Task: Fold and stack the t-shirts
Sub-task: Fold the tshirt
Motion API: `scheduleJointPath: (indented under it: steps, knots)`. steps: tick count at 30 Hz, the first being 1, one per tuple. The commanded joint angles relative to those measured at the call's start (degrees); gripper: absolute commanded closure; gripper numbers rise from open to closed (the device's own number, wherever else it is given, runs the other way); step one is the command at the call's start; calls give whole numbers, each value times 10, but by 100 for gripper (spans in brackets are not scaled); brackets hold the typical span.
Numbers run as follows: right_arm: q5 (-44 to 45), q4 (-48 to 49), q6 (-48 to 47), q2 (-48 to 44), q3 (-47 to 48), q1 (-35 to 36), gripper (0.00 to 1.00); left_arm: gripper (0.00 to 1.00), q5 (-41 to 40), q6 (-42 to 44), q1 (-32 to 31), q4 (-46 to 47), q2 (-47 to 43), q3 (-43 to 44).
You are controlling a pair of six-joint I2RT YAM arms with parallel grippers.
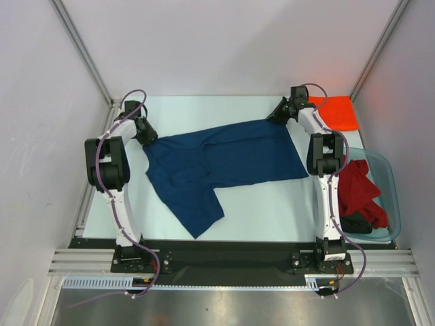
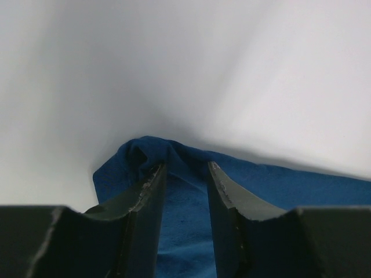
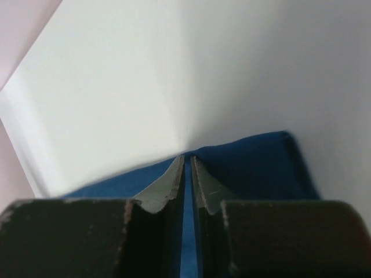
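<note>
A navy blue t-shirt (image 1: 224, 166) lies spread across the table, one part trailing toward the front. My left gripper (image 1: 148, 136) is at its far left corner. In the left wrist view the gripper (image 2: 185, 165) has its jaws apart, with blue cloth (image 2: 179, 220) between them and bunched at the tips. My right gripper (image 1: 277, 114) is at the shirt's far right corner. In the right wrist view it (image 3: 188, 157) is shut on a thin edge of the navy cloth (image 3: 255, 159). An orange shirt (image 1: 334, 112) lies folded at the back right.
A clear bluish plastic tub (image 1: 389, 178) stands at the right, beside the right arm, holding a red shirt (image 1: 357, 190) and a dark one (image 1: 357, 223). Grey walls and metal frame posts close in the table on the left, back and right.
</note>
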Motion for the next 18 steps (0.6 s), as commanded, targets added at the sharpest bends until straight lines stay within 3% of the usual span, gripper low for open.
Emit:
scheduleJointPath:
  steps: [1, 8, 12, 16, 18]
  knots:
    - [62, 1, -4, 14, -2, -30, 86, 59, -11, 11, 9, -30, 1, 3]
    - [30, 0, -19, 65, 67, -61, 86, 54, -11, 32, 9, -42, 12, 26]
    - [4, 1, -26, 63, 74, -57, 86, 47, 5, 39, 9, -34, -44, 7]
    - [-3, -8, -45, 45, 71, -49, 85, 34, -56, 26, 12, -40, -108, -11]
    - [-5, -13, -53, 34, 70, -46, 84, 34, -58, 26, 18, -34, -118, -15]
